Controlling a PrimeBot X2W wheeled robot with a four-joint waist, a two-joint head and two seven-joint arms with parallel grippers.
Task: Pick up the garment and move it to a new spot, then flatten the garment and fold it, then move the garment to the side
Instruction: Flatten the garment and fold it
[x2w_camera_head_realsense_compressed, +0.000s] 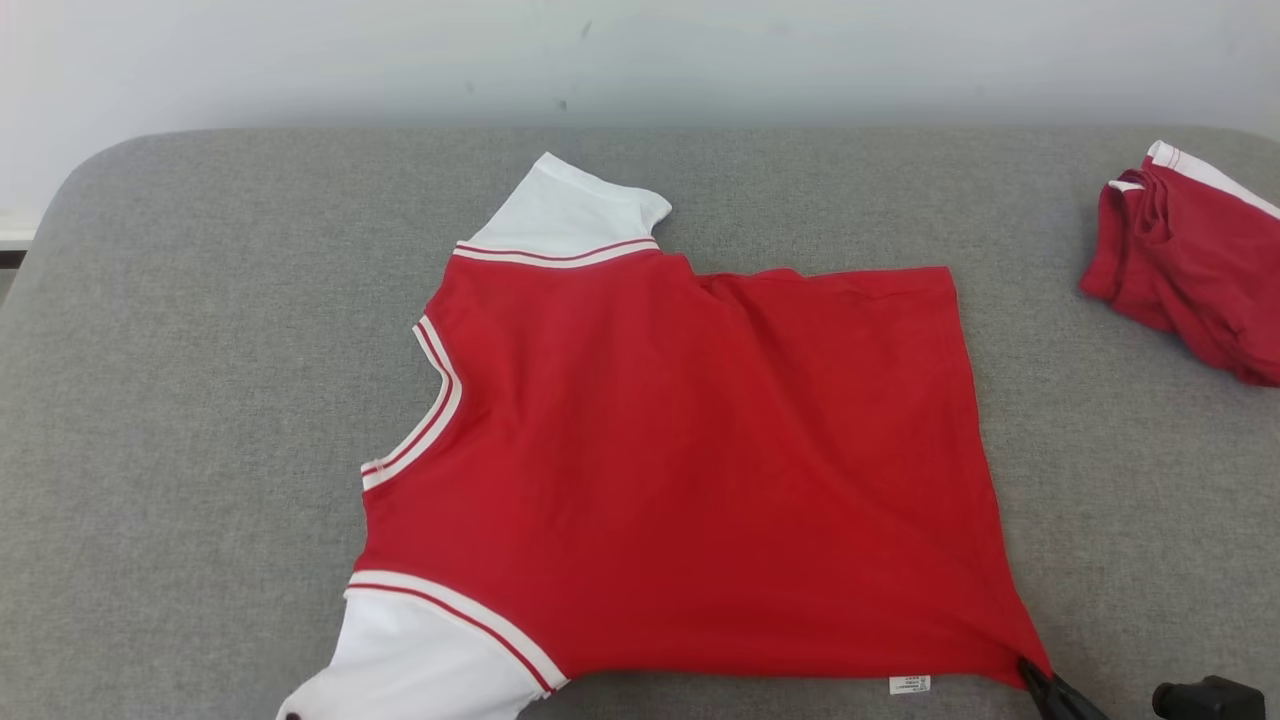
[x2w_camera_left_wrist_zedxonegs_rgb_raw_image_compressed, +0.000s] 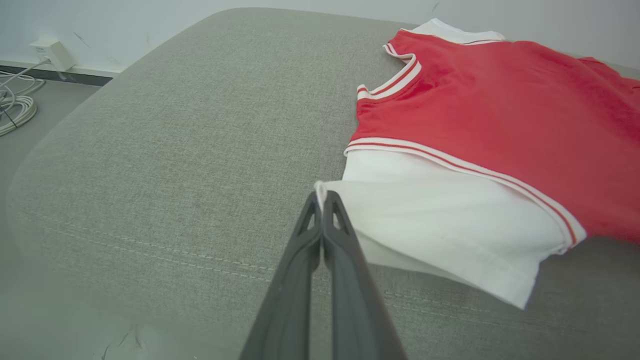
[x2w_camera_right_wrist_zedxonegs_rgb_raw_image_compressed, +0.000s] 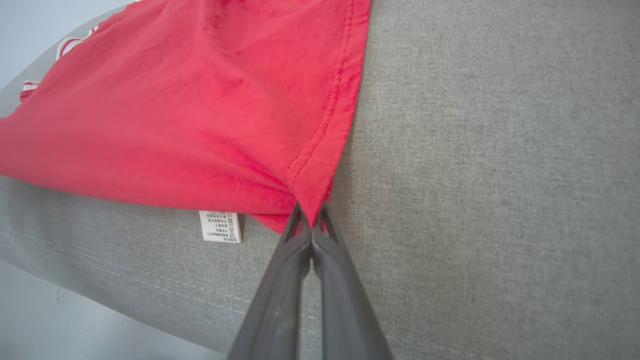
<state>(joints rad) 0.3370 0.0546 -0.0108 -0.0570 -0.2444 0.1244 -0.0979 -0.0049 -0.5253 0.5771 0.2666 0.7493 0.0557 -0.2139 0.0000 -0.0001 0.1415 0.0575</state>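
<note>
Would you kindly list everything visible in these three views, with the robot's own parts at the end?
T-shirt: one, red with white sleeves and striped trim, spread flat mid-surface.
care label: one, white, at the T-shirt's near edge.
second garment: one, red with white trim, bunched at the surface's far right.
padded surface: one, grey, under both garments.
wall: one, white, behind the surface.
cables: one coil, pale, on the floor by the wall.
wall box: one, white, low on the wall above the cables.
left gripper: one, dark, jaws shut on the near white sleeve's corner.
right gripper: one, dark, jaws shut on the red hem corner.
</note>
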